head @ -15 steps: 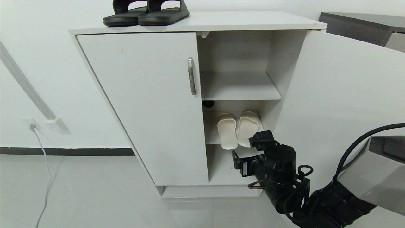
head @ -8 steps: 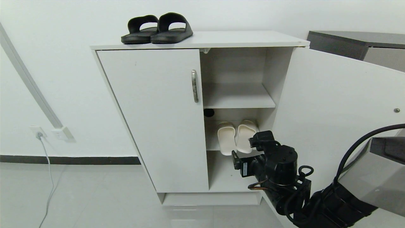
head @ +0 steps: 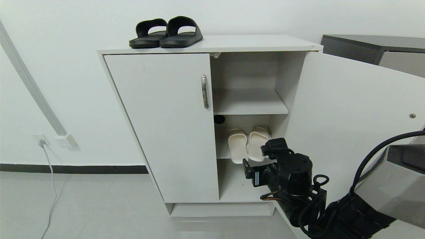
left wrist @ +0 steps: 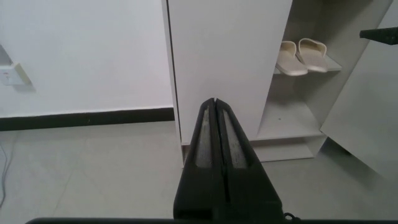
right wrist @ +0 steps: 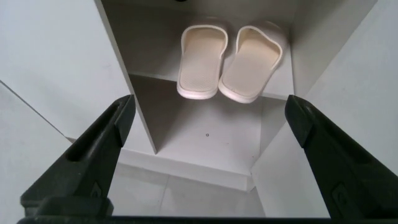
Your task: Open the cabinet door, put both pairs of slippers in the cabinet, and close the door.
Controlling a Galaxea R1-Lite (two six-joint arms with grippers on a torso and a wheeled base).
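I'm looking at the white cabinet (head: pixel 252 43) with its right door (head: pixel 352 116) swinging wide open and its left door (head: pixel 162 126) staying shut, the metal handle (head: pixel 205 91) sitting at that door's inner edge; the white slippers (head: pixel 248 143) are lying side by side on the cabinet's middle shelf, heels pointing out toward the opening and overhanging the shelf's front edge a little; the black slippers (head: pixel 166 32) are sitting as a pair on top of the cabinet, over the closed door's side. The right gripper (head: pixel 257 157) is hanging just in front of the cabinet's open half, below the white slippers' shelf, its two fingers (right wrist: pixel 106 146) spreading wide apart and holding nothing; I'm seeing the white slippers (right wrist: pixel 229 62) between them, clear of both. The left gripper (left wrist: pixel 214 102) is hovering over the floor (left wrist: pixel 93 168) in front of the cabinet's closed door, well back from it, its fingers pressing flat together with nothing between.
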